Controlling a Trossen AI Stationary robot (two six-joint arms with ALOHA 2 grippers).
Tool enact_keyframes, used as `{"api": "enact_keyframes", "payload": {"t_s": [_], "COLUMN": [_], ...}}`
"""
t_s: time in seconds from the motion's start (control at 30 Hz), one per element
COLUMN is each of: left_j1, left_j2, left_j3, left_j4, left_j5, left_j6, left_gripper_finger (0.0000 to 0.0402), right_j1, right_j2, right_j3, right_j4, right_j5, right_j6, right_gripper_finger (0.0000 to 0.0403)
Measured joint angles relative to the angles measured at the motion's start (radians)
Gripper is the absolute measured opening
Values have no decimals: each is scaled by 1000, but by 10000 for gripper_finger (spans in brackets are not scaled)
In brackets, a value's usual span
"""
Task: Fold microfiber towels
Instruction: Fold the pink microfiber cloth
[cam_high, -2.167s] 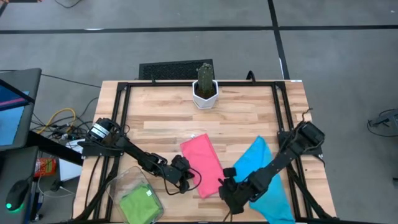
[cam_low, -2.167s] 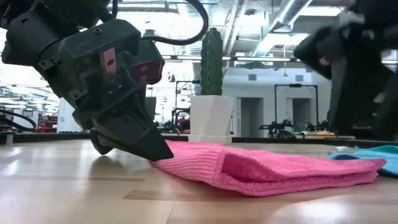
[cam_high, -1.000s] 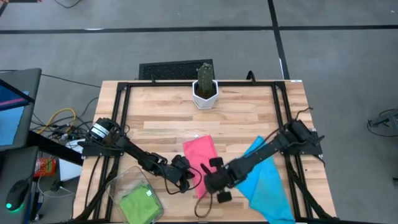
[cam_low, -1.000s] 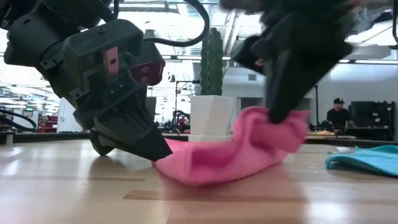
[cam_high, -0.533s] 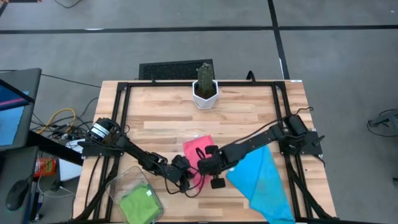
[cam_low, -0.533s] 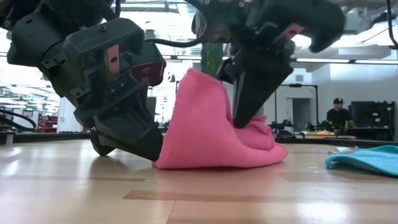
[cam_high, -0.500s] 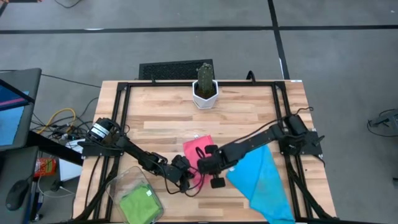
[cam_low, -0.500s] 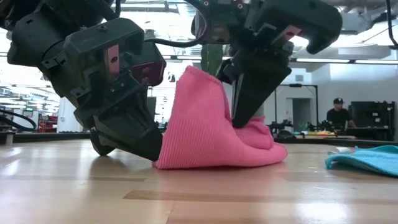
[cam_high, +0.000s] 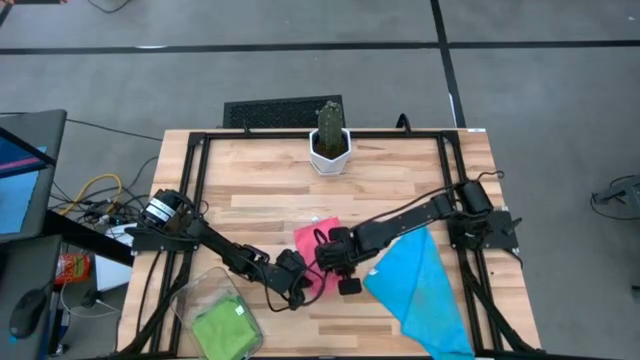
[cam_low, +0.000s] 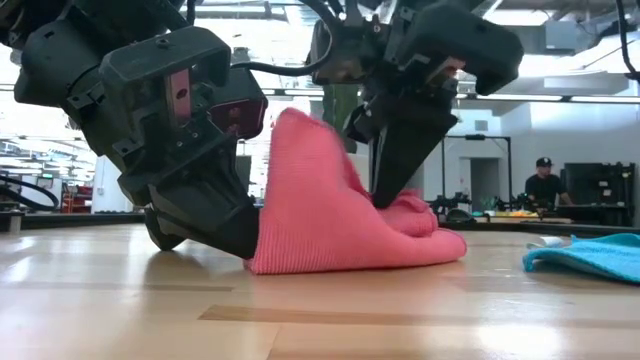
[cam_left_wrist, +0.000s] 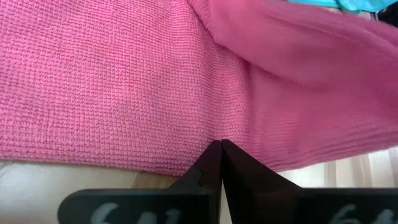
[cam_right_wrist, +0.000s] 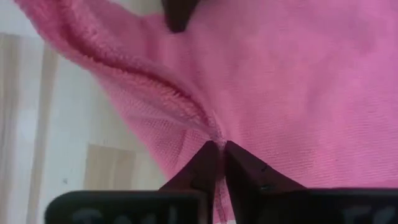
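Since half a second ago the right hand (cam_high: 325, 252) has carried its pinched edge of the pink towel (cam_low: 330, 205) a little toward the back of the table. The right hand's fingers are pressed together on the cloth; its wrist view shows the two dark tips meeting on a ridge of pink pile. The left hand stays low on the table (cam_high: 270, 190), its fingers pressed together on the towel's near edge, holding it down.

Taking the potted cactus (cam_high: 329, 135) as the landmark: the pink towel lies toward the front of the table from it, between the two hands. The blue towel (cam_high: 420, 290) lies spread flat further to the right of the pink one. The green towel (cam_high: 225, 325) sits in the clear bin (cam_high: 200, 290) at the front left corner, well apart from the cactus.

No brand, label or writing can be read; pale marks on the wrist mounts are too blurred.
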Motion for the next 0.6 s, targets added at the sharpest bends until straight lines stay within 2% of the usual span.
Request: {"api": "enact_keyframes", "payload": {"t_s": [0.47, 0.6], "left_j1": [0, 0], "left_j2": [0, -2], "left_j3": [0, 0], "left_j4": [0, -1], "left_j5": [9, 13], "left_j6": [1, 0], "left_gripper_finger": [0, 0], "right_j1": [-63, -72], "right_j2": [-14, -61], "right_j3": [0, 0], "right_j4": [-13, -25], "right_j5": [18, 31], "right_j6": [29, 27], "right_gripper_finger": [158, 183]}}
